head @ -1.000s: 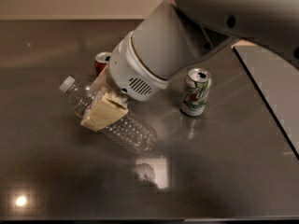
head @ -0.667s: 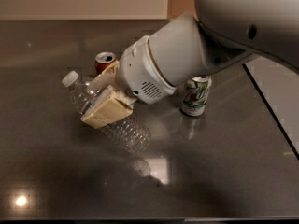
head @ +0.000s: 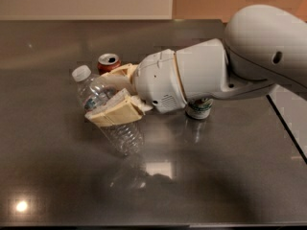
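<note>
A clear plastic water bottle (head: 125, 135) with a white cap (head: 81, 73) leans steeply, cap up to the left and base low to the right. My gripper (head: 112, 94) is shut on its middle. One beige finger (head: 115, 113) crosses the front of the bottle and the other (head: 120, 72) runs behind it. The white wrist and arm (head: 201, 75) reach in from the right. A red soda can (head: 108, 61) stands just behind the gripper.
A green and white can (head: 199, 109) stands under the arm, mostly hidden by it. Everything sits on a dark glossy table (head: 230, 171). Its right edge (head: 288, 123) runs diagonally, with a pale floor beyond. A light wall lies behind the table.
The arm has swung lower and further right. The bottle, which was held flatter, now tilts more upright in the fingers, its cap raised.
</note>
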Robot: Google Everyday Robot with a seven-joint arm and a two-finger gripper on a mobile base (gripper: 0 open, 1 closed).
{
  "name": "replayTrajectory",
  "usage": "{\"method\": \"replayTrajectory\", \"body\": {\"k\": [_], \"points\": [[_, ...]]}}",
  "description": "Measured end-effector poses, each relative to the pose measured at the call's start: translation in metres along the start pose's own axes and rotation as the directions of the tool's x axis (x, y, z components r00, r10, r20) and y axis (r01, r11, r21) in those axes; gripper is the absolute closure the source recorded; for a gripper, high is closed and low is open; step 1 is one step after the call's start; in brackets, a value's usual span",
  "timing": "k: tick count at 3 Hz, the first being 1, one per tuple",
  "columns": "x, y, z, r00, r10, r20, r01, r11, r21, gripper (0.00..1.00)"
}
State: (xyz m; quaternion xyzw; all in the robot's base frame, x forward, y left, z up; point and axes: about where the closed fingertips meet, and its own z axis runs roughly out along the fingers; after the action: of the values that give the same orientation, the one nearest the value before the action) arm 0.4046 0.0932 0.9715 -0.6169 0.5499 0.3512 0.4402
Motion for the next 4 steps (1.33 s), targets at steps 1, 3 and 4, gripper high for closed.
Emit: {"method": "replayTrajectory", "body": {"k": [1, 3, 4], "points": [[0.006, -0.007, -0.004, 0.994, -0.007, 0.111, 0.008, 1.0000, -0.004, 1.00], [0.027, -0.017, -0.018, 0.966, 0.007, 0.259, -0.006, 1.0000, -0.006, 1.00], [0.033, -0.014, -0.023, 0.958, 0.005, 0.286, -0.008, 0.9999, 0.009, 1.00]]}}
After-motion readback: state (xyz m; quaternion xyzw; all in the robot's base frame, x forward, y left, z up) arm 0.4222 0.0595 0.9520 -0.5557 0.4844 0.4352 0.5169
